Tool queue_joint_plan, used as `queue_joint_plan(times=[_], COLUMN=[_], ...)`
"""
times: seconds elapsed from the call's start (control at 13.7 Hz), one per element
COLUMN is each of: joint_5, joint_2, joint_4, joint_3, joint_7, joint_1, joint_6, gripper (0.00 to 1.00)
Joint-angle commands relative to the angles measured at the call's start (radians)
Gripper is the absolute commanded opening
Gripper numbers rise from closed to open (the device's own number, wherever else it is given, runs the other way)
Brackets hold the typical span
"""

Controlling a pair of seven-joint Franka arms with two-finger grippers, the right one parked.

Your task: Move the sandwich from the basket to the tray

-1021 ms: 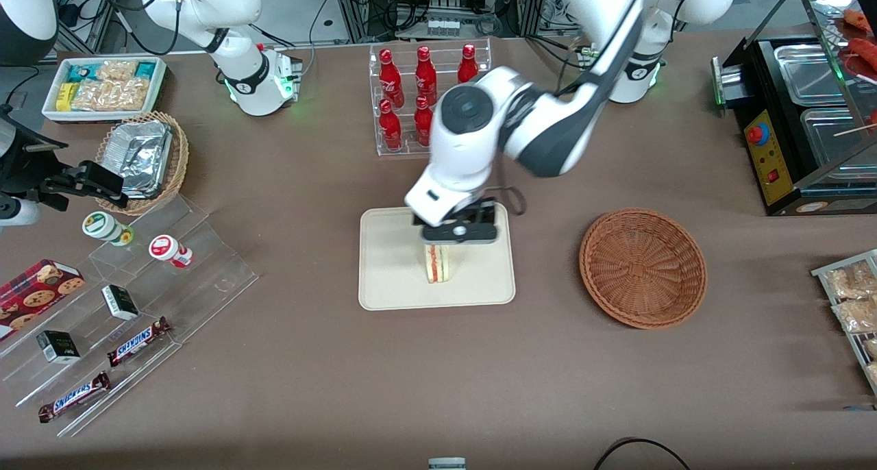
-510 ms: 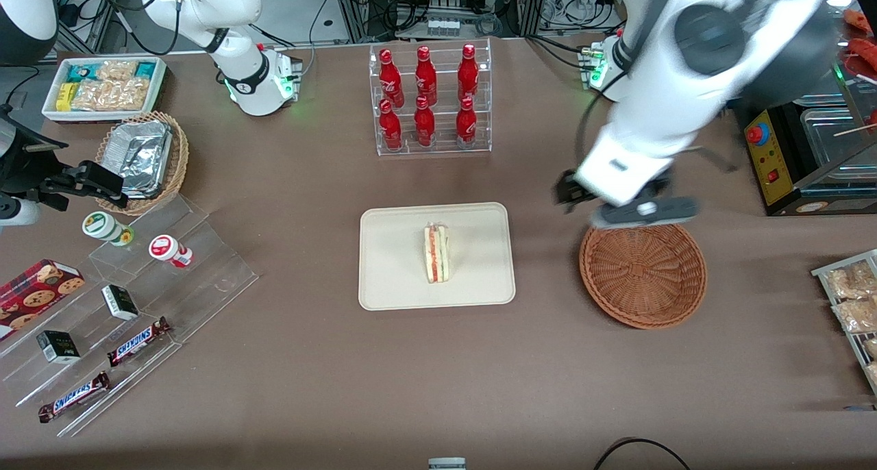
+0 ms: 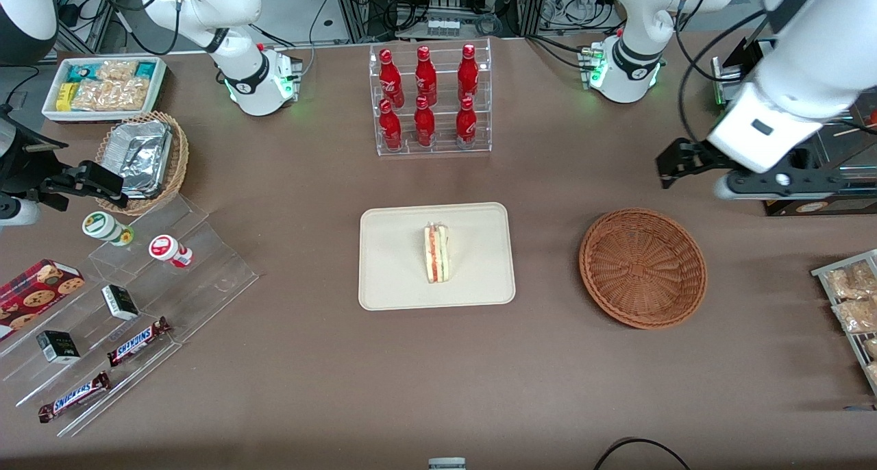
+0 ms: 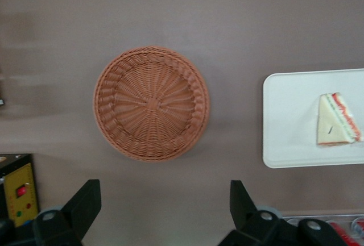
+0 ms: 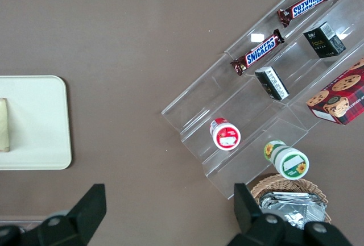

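- On the cream tray [image 3: 390, 264], near its middle, the sandwich [image 3: 436, 253] is lying on its side with the orange-red and green filling edge showing; it is sitting well inside the low rim, so the placement looks finished rather than half done
- Toward the working arm's end of the table, the basket [image 3: 643, 267] is sitting empty and well apart from the tray; nothing is lying in its woven bowl in either the front or the left wrist view [image 4: 151, 103], which fits a task whose one item is already delivered
- Above the table, near the black appliance [image 3: 788, 120] and farther from the front camera than the basket, the gripper [image 3: 706, 172] is hanging with nothing in it; in the left wrist view its fingers [image 4: 84, 203] are standing spread wide, with only bare table [image 4: 170, 212] showing between them
- Judging from this, the arm is standing clear of both tray and basket so that neither gets knocked; no further grasp seems called for
- Farther from the front camera than the tray, the rack of red bottles [image 3: 428, 100] is standing upright, well clear of the sandwich
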Motion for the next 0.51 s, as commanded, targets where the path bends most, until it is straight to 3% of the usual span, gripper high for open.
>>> queue_joint_plan(times=[0.0,0.44], joint_5=[-0.008,-0.017], joint_2=[-0.036,-0.035], joint_4=[-0.042,-0.046], joint_3=[-0.011,-0.011], joint_7=[0.078,0.220], joint_1=[0.061,0.149], joint_6=[0.002,-0.004], gripper=[1.00,1.00])
